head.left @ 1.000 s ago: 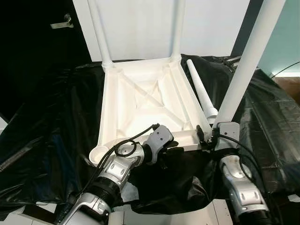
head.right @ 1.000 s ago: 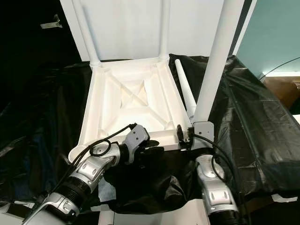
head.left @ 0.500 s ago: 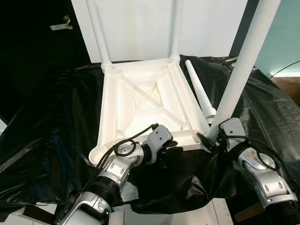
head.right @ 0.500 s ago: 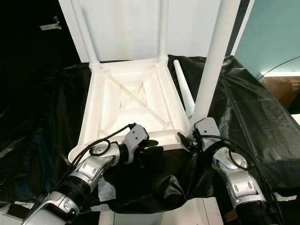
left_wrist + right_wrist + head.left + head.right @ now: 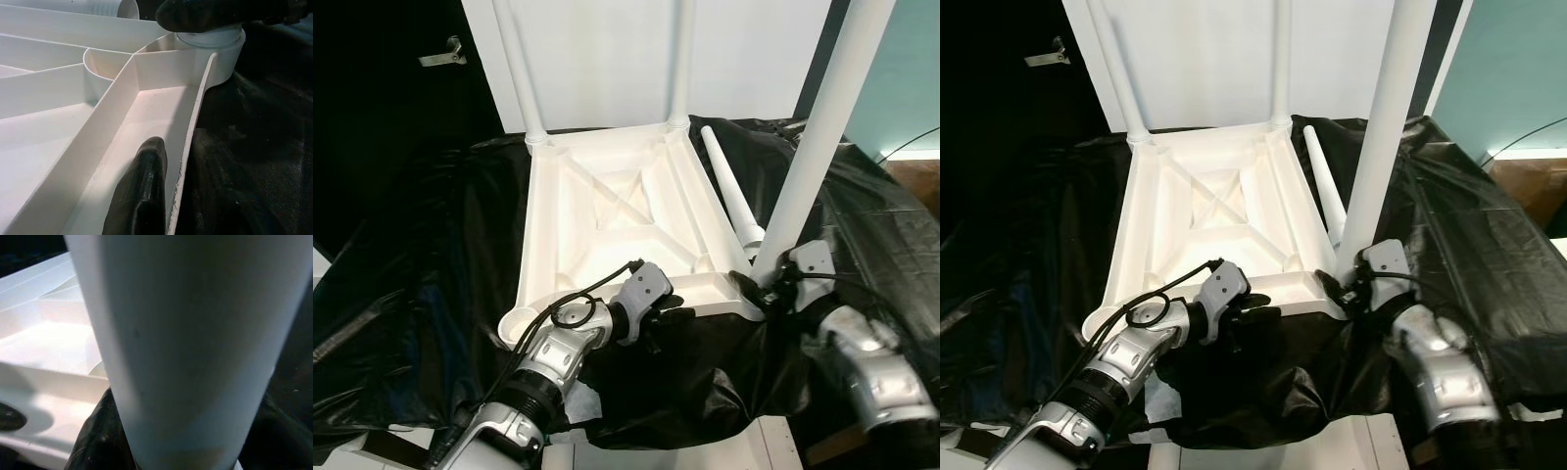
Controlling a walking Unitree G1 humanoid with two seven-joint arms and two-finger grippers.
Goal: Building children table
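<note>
Black plastic sheeting [image 5: 431, 294] covered the bench. Upturned white plastic tabletop [image 5: 617, 220] was pinched by left gripper [image 5: 671, 315]; right gripper [image 5: 771, 291] clasped third white leg [image 5: 803, 166] — seating judged underway; fourth loose leg [image 5: 729, 191] next.

right arm [image 5: 876, 377] blurred | 3 upright legs [image 5: 822, 127] cut off at top

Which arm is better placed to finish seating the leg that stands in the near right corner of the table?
Right. The right gripper is closed around the base of that leg at its corner socket. The left gripper is pinching the rim of the upturned table, steadying it.
</note>
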